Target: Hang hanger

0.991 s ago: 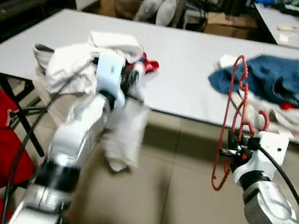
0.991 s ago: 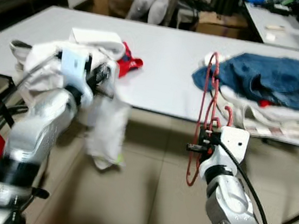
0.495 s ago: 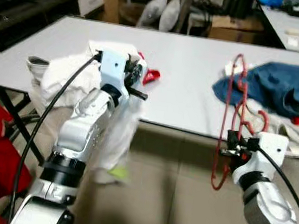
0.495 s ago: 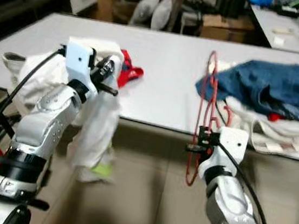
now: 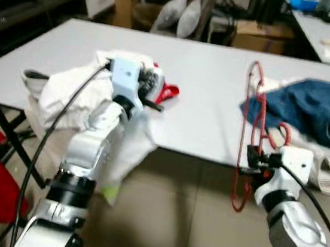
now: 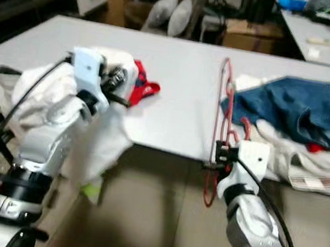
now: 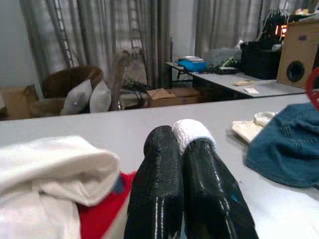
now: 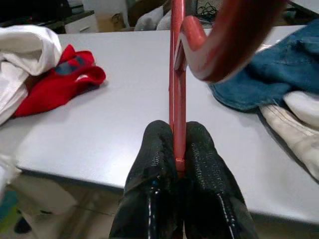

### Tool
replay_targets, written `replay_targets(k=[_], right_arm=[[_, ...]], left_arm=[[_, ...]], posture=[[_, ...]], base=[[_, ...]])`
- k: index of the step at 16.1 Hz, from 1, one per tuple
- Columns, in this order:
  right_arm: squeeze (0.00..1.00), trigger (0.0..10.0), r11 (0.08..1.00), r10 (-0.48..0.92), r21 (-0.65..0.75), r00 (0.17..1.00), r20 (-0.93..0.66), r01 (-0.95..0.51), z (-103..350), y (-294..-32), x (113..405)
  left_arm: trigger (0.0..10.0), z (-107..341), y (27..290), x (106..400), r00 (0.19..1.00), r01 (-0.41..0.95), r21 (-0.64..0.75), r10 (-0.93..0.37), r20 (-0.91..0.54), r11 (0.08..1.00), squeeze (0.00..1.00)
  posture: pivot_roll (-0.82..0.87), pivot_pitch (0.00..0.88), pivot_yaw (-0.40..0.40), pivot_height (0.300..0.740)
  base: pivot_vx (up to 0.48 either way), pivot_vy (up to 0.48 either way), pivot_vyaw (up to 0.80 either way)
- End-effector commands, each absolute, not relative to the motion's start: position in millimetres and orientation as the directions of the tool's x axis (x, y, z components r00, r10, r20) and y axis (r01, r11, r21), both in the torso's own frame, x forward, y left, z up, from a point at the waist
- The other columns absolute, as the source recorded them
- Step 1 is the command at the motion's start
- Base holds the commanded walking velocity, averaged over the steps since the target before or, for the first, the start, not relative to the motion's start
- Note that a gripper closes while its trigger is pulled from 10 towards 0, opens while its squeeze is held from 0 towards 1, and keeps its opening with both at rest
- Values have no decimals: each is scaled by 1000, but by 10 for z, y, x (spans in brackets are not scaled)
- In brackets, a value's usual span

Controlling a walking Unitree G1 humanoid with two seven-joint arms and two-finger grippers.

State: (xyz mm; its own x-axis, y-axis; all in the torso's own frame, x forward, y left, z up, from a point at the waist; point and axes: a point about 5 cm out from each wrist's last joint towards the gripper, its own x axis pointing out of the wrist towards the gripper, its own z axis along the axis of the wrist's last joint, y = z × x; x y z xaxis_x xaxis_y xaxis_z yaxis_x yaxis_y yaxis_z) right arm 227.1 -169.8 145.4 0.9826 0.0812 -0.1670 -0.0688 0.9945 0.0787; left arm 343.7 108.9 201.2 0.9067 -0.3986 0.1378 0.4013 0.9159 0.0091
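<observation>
Between the fingers of the right gripper, pressed together, a red hanger is pinched by its thin wire; it stands upright in front of the table edge, one shoulder end uppermost, just beside the blue garment. Left gripper is closed on a strip of white cloth, and a white garment hangs from it over the near edge of the grey table. A red item lies beside the white pile.

Risk, as judged: the wire grip is narrow, so the hanger could swivel or slip if swung quickly. Its hook could snag the blue garment and drag it off the edge. The draped cloth could slide loose under its own weight.

Clearance: the middle of the tabletop between the two piles is bare, and open floor lies below the near edge.
</observation>
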Motion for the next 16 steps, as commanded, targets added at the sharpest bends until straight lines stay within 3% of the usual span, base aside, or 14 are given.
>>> replay_targets(k=[1,5,10,13,14,16], right_arm=[[0,10000,990,116,96,981,-158,-102,1487,-1624,2269],[0,10000,991,105,101,983,-148,-91,1499,-1643,2274],[0,10000,989,123,101,982,-144,-109,1494,-1581,2287],[0,10000,988,128,106,983,-132,-114,1517,-1580,2324],[0,10000,986,142,103,981,-130,-129,1526,-1569,2333],[0,10000,986,145,100,980,-133,-132,1515,-1565,2323]], left_arm=[[10000,2094,1200,3441,914,370,21,-369,169,929,0],[10000,2129,1144,3474,906,387,15,-383,178,922,0],[10000,2449,1106,3873,891,399,48,-400,216,916,0],[10000,3529,1132,4105,834,351,111,-364,414,930,0],[10000,4146,1250,4036,793,266,152,-306,526,952,0],[10000,4784,1441,3838,723,163,166,-232,651,973,0]], posture=[[-8,0,34,740],[-6,0,36,740],[6,0,36,740],[9,0,15,740],[9,0,15,740],[13,0,31,740]], base=[[371,0,-800],[369,0,-761],[351,0,0],[347,0,0],[311,0,0],[296,0,0]])
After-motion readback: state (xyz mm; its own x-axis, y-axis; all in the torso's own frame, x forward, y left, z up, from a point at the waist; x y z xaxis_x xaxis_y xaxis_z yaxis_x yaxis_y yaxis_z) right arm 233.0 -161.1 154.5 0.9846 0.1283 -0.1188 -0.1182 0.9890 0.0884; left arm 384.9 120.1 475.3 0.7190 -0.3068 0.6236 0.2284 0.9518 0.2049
